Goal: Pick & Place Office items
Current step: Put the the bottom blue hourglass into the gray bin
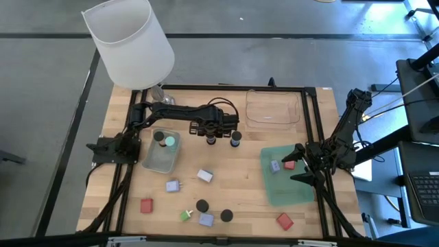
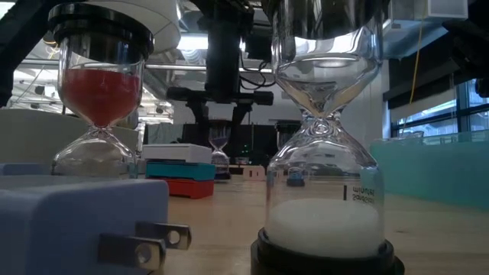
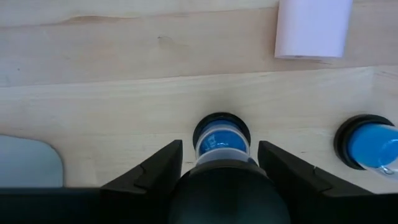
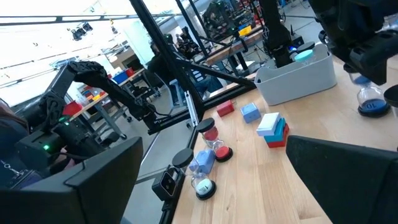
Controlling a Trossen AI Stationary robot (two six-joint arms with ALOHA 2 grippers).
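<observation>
At the far left of the surface a pale tray holds a teal bit and a black cap. In front of it lie a red block and a lilac block, loose and apart.

Near the middle, the left tool hangs over a blue-sand hourglass. Its fingers stand part-way open on either side of the glass. We cannot tell whether they touch it. A second blue hourglass stands just beside it, so we see little spare room on that side.

We judge the hourglass light but fragile: thin glass with a narrow waist, slippery on the bulbs and easy to tip. We would take it by the dark end cap or low on the bulb, with a gentle squeeze, and lift it upright.

Further right sit a clear tray and a green tray. The green one holds a lilac piece and a red piece. The right tool waits there, its fingers spread wide and holding nothing
</observation>
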